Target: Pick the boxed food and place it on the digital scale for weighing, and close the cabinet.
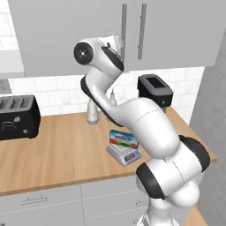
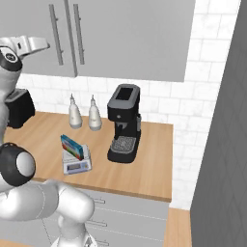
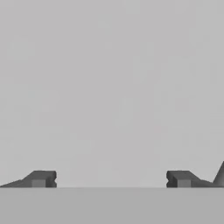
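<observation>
Already the boxed food [image 1: 124,139] rests on the digital scale [image 1: 125,154], lower centre; the cabinet [image 1: 167,31] looks still slightly ajar, upper frame. The gripper [image 3: 111,179], fingers apart, faces its door.

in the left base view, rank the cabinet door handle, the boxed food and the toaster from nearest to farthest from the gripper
The gripper is up at the cabinet doors.
1. cabinet door handle: right beside the gripper, on the left door's edge.
2. boxed food: well below, lying on the digital scale on the counter.
3. toaster: far left end of the counter.
</observation>
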### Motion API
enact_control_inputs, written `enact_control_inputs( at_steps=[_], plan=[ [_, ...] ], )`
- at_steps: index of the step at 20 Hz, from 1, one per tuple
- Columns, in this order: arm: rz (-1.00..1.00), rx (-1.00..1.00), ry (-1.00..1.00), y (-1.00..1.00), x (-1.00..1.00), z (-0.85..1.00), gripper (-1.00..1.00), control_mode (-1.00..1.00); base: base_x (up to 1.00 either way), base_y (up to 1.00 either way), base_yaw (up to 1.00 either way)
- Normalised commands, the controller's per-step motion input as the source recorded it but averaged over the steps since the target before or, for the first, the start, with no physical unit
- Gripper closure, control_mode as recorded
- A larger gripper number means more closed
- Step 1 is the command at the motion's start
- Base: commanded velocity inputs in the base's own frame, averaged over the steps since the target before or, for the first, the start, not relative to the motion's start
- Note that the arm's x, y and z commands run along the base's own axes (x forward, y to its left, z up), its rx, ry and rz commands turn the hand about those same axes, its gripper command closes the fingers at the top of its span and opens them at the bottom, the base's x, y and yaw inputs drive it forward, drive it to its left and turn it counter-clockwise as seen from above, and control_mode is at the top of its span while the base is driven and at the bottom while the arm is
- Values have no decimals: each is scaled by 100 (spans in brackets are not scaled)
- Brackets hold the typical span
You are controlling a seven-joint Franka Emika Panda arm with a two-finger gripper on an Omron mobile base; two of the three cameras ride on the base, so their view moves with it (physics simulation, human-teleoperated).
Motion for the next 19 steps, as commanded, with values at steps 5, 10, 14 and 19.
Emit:
enact_control_inputs(
  at_steps=[5,10,14,19],
  plan=[
    [4,1,6,-44,60,0,-100,-100,0,0,0],
    [6,0,7,-30,56,0,-100,-100,0,0,0],
    [4,0,3,-25,20,0,-100,-100,0,0,0],
    [1,0,0,-24,12,0,-100,-100,0,0,0]
  ],
)
